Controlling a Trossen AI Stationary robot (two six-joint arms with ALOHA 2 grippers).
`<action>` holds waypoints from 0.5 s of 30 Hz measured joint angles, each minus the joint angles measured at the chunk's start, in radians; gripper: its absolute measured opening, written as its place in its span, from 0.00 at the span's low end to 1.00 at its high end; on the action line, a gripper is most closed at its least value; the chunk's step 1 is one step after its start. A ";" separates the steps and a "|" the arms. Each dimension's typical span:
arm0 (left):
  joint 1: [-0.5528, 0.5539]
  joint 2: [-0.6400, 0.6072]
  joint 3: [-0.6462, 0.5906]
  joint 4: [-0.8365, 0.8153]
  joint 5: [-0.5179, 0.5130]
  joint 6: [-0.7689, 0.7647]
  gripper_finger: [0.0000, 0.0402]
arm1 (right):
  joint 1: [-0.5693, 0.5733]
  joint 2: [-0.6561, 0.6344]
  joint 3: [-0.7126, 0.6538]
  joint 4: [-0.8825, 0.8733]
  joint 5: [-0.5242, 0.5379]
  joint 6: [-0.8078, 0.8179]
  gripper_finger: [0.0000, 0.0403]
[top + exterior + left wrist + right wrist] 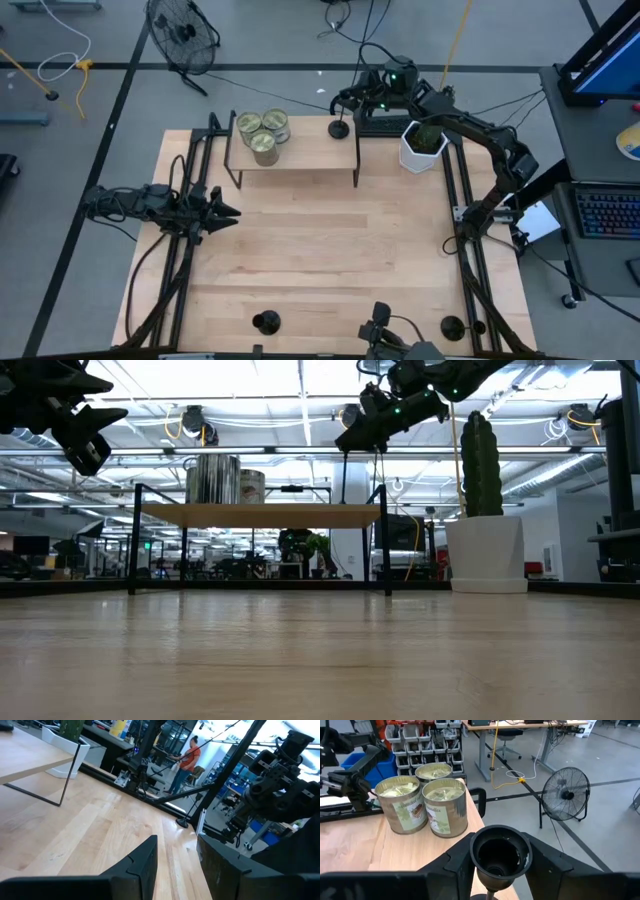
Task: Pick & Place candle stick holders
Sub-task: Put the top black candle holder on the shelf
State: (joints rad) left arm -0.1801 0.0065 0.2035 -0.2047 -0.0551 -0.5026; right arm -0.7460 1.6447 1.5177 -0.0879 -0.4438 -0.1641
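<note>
One black candle stick holder [338, 128] is at the right end of the small wooden shelf [300, 150] at the table's far side. My right gripper [347, 103] is over it and part open around its cup top [500, 851]. Two more black holders stand on their round bases at the table's near edge, one left of centre [265, 322] and one at the right [452, 327]. My left gripper [228, 212] waits open and empty at the table's left side, and its fingers show apart in its wrist view [177, 865]. My right gripper has the holder's cup top [476, 865] between its two fingers, one finger [457, 862] on each side of the rim. The fingers come from the right, slanting down. The holder is upright over the shelf's top; whether its base rests there, I cannot tell.
Three tin cans [262, 132] stand together on the shelf's left end, also seen in the right wrist view [427, 805]. A white pot with a green cactus [423, 145] stands right of the shelf. Bare wood lies between the shelf and the near edge.
</note>
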 joint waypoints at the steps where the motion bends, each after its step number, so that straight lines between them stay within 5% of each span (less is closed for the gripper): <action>1: 0.000 0.000 0.000 0.000 0.000 0.000 0.36 | 0.001 0.000 0.000 -0.002 0.000 0.007 0.35; 15: 0.000 0.000 0.000 0.000 0.002 0.003 0.36 | 0.002 0.000 0.000 0.002 0.002 0.022 0.54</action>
State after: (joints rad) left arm -0.1801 0.0067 0.2035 -0.2049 -0.0528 -0.4992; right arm -0.7444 1.6447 1.5177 -0.0856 -0.4419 -0.1424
